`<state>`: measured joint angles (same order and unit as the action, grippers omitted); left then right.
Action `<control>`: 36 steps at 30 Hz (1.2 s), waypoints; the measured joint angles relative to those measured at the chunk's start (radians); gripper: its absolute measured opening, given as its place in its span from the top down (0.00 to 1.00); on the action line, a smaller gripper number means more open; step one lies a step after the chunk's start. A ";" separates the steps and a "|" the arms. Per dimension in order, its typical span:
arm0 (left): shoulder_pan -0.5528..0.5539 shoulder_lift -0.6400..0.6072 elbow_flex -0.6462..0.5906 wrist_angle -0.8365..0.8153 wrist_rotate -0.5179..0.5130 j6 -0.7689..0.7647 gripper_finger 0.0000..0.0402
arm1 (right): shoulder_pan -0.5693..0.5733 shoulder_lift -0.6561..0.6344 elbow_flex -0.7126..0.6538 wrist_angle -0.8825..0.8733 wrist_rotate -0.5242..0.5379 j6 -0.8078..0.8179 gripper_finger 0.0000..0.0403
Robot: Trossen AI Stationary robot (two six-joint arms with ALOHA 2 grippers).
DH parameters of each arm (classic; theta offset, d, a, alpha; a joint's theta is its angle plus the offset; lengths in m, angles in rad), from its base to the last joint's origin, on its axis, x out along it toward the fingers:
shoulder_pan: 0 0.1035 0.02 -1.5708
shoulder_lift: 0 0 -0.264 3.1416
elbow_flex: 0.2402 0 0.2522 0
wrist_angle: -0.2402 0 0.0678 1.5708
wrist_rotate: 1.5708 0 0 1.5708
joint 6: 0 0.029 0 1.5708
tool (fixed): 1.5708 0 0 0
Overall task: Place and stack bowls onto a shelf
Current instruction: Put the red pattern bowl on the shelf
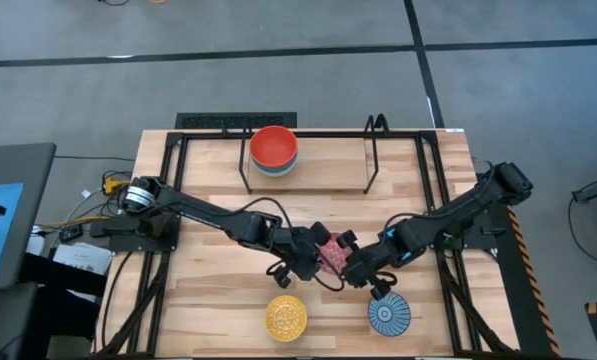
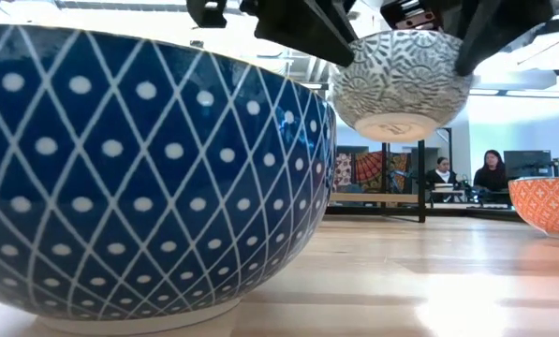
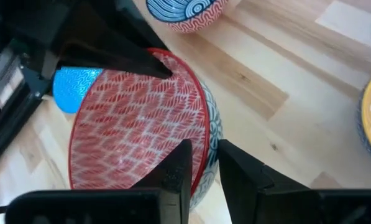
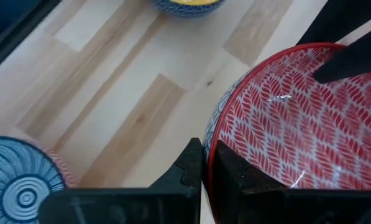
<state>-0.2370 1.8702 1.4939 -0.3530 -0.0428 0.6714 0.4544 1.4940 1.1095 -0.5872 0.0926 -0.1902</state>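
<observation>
With the left gripper's fingers around the rim but not yet closed and the right gripper [image 1: 355,268] pinching the opposite rim of the red-pink patterned bowl [image 1: 332,254] lifted between them, one should move clear before carrying it to the shelf [image 1: 308,150].

Bright, even overhead light fills the room. Behind the blue-white patterned bowl [image 2: 139,178], which looms huge, curved and slightly soft right against the low camera, the ceiling and far wall blow out to white. That bowl's glaze carries faint reflections, and the tabletop [image 2: 419,281] beside it shows pale glare patches. Shadows there are weak and soft-edged.
</observation>
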 joint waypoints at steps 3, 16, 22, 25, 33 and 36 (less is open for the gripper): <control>0.001 0.019 0.030 -0.032 0.014 0.050 0.85 | -0.006 -0.002 0.002 -0.023 0.002 -0.035 0.91; -0.007 0.063 0.113 -0.176 0.034 0.057 0.85 | -0.005 -0.001 0.006 -0.054 -0.036 -0.233 0.90; -0.007 0.063 0.112 -0.203 0.041 0.152 0.92 | -0.003 -0.001 0.006 -0.057 -0.054 -0.268 0.90; -0.004 0.063 0.112 -0.207 0.046 0.187 0.97 | -0.004 -0.001 0.006 -0.055 -0.058 -0.272 0.90; 0.016 0.063 0.111 -0.210 0.051 0.232 0.98 | -0.004 -0.001 0.006 -0.061 -0.029 -0.225 0.86; 0.035 0.063 0.111 -0.220 0.039 0.221 0.98 | -0.012 -0.001 0.006 -0.062 0.023 -0.109 0.83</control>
<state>-0.2020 1.9327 1.6047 -0.5729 -0.0036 0.8926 0.4423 1.4933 1.1156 -0.6495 0.1156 -0.2994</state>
